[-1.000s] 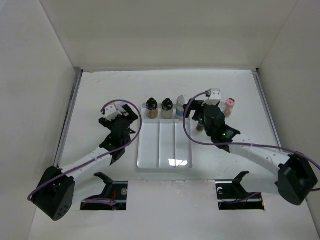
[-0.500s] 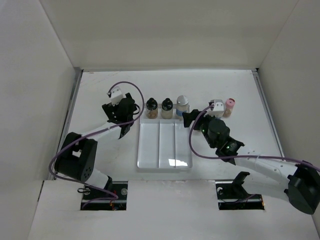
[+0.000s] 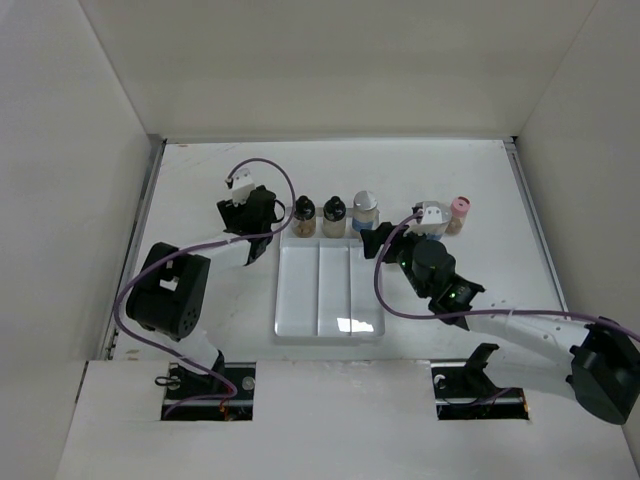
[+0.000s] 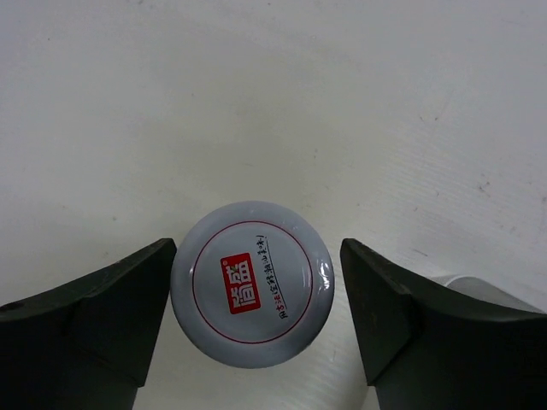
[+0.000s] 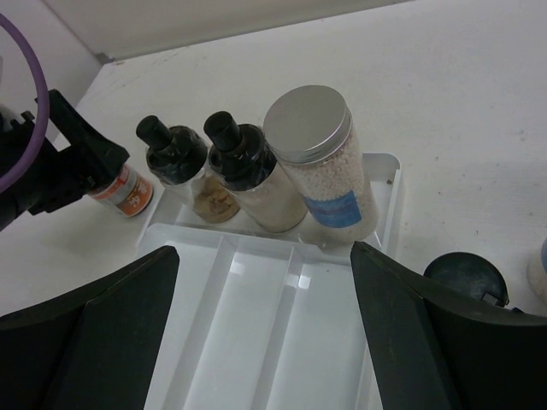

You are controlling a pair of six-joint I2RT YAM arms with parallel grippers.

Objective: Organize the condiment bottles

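Against the frame a second back: found the left arm folded in, elbow block drawn up the left side of the desk [image 3: 200,170], left gripper [image 3: 257,222] carried to the far-left corner of the tray [image 3: 330,290]. Found the right gripper [image 5: 265,253] little moved, still beside the silver-lidded jar [image 3: 366,207]. No shift in the pink-capped bottle [image 3: 459,212], on the desk right of the tray, apart from it.

Hidden or cut: no sight from above of the printed-lid jar [image 4: 251,283] under the left gripper. Seen end-on in the left wrist view, upright on the desk between the jaws, and partly in the right wrist view, just left of the tray. Jaws close on both sides of its lid; cannot tell whether clamped or only straddling. Right gripper's jaws spread wide over the tray, holding nothing. Low right in that view, a dark round lid [image 5: 466,278], its bottle unseen.

Two black-capped bottles [image 5: 242,152] and the silver-lidded jar in a row along the tray's far end.

Writing: on the printed lid, a red ring, a red block with two white Chinese characters, a line of smaller script too fine to read. Blue label on the silver-lidded jar, print illegible.
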